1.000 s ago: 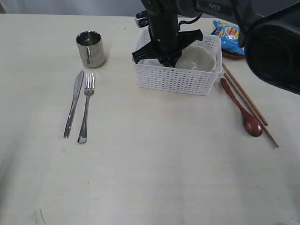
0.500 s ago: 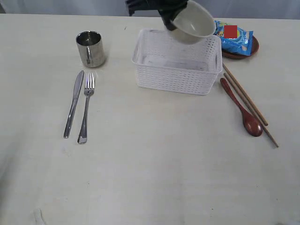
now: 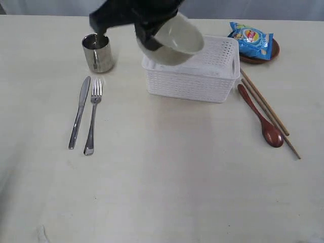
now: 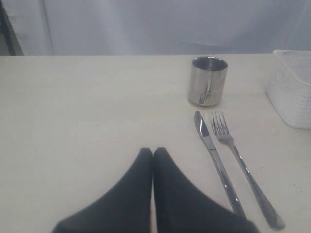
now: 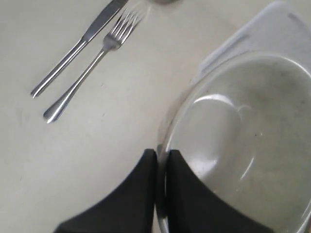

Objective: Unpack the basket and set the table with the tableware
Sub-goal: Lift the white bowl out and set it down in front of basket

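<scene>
White bowl (image 3: 177, 38), glossy and tilted, hangs in the air from my right hand (image 5: 161, 158).
My right hand is narrowed onto the bowl's rim, one finger on each side of the edge. The bowl looks stiff and smooth, so I judge it slippery and perhaps breakable. It seems light enough for this one-edge pinch but will want a soft set-down. Just beneath and beside that hand stands the basket (image 3: 192, 83) on the table (image 3: 162, 192). What shows of its inside holds nothing, though the bowl hides part. Beyond the basket, the blue chip bag (image 3: 251, 38) lies on the small brown plate (image 3: 260, 57). My left hand (image 4: 153, 153) is pressed together, holding nothing, with knife (image 4: 216, 162), fork (image 4: 238, 160) and steel cup (image 4: 209, 80) just ahead.
</scene>
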Controlling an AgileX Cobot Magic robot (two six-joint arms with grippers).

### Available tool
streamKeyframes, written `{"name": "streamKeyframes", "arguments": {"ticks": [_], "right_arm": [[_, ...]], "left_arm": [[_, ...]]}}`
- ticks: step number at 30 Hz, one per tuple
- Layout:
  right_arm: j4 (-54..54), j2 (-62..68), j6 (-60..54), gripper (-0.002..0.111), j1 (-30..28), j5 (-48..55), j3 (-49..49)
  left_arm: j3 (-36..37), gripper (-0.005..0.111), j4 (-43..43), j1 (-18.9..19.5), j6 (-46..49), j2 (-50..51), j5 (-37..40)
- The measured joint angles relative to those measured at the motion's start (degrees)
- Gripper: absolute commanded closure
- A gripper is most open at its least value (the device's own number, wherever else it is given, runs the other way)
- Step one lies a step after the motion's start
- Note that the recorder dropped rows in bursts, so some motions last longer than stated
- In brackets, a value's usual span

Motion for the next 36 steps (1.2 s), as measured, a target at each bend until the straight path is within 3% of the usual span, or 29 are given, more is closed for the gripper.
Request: {"name": "streamKeyframes", "arguments": {"ticks": [5, 11, 28, 31, 36], "right_arm": [[0.3, -0.7, -0.2, 0.108, 7.8, 0.0, 9.5], [0.4, 2.7, -0.2, 0.108, 12.7, -4.1, 15.5], [-7.4, 14.5, 5.8, 0.107, 13.5, -12.2, 15.5], [-7.5, 14.6, 6.6, 0.098, 13.5, -12.4, 15.5], [-5.3, 14.6, 6.8, 0.071, 13.5, -12.8, 15.5]], "left_arm": [[0.0, 0.107, 0.0, 0.0, 0.0, 0.0, 0.0], [0.0, 0.107, 0.0, 0.0, 0.0, 0.0, 0.0], [0.0, 0.107, 0.0, 0.0, 0.0, 0.0, 0.0], [0.0, 0.107, 0.0, 0.0, 0.0, 0.0, 0.0], [0.0, 0.107, 0.0, 0.0, 0.0, 0.0, 0.0]]}}
